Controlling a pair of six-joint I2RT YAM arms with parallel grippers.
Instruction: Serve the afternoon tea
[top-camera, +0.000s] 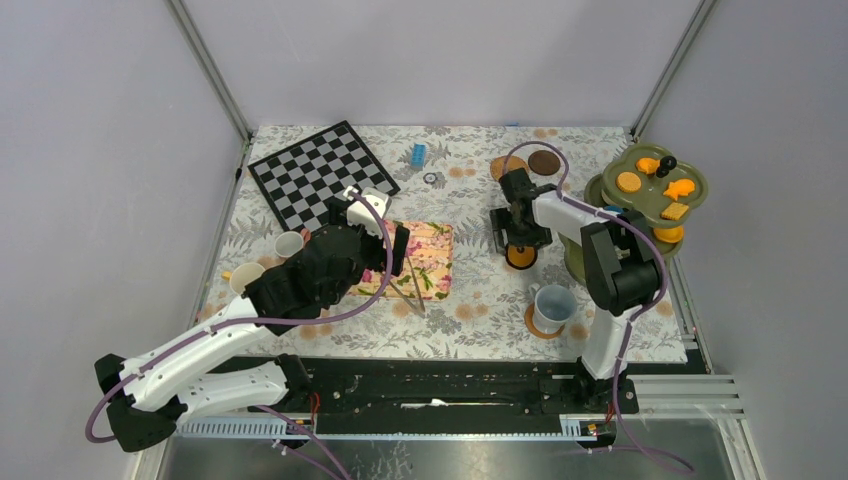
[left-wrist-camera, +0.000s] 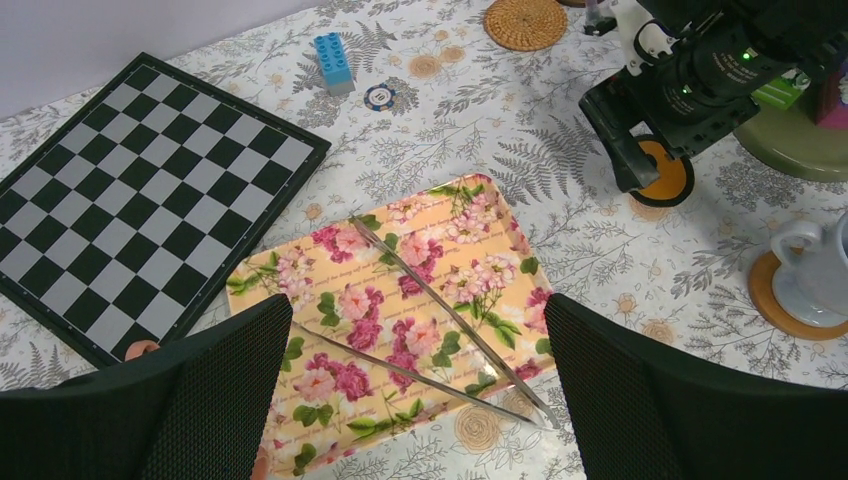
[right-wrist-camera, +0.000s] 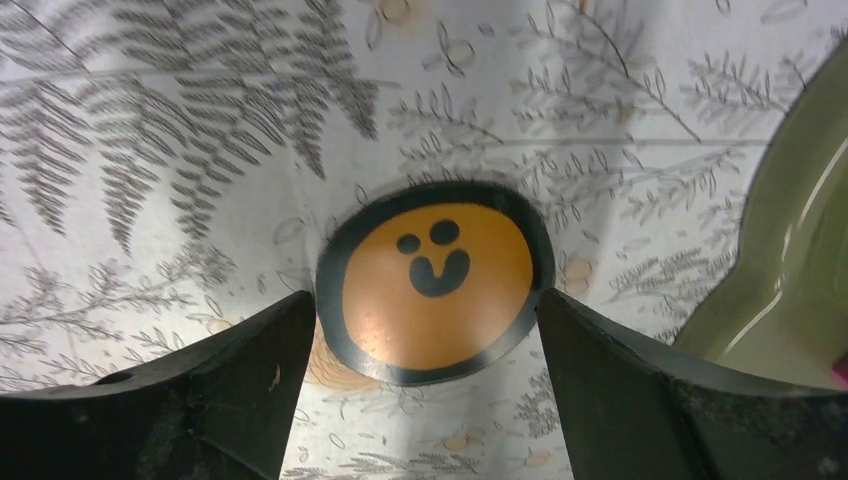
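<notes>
A round orange coaster with a black rim and a smiley face (right-wrist-camera: 435, 280) lies flat on the tablecloth, and also shows in the top view (top-camera: 520, 257). My right gripper (right-wrist-camera: 422, 302) is open and low over it, one finger at each side of its rim. A grey-blue mug (top-camera: 553, 304) stands on a brown coaster (top-camera: 533, 323) at the front right. A cream mug (top-camera: 290, 244) and another pale mug (top-camera: 245, 277) stand at the left. Orange and yellow pastries (top-camera: 680, 188) lie on a green tiered stand (top-camera: 700, 180). My left gripper (left-wrist-camera: 418, 330) is open and empty above the floral mat (left-wrist-camera: 400, 290).
Metal tongs (left-wrist-camera: 440, 300) lie across the floral mat. A chessboard (top-camera: 320, 172) is at the back left, with a blue brick (top-camera: 418, 153) and a small chip (top-camera: 430, 177) beside it. A woven coaster (top-camera: 497, 166) and a dark brown coaster (top-camera: 543, 161) lie at the back.
</notes>
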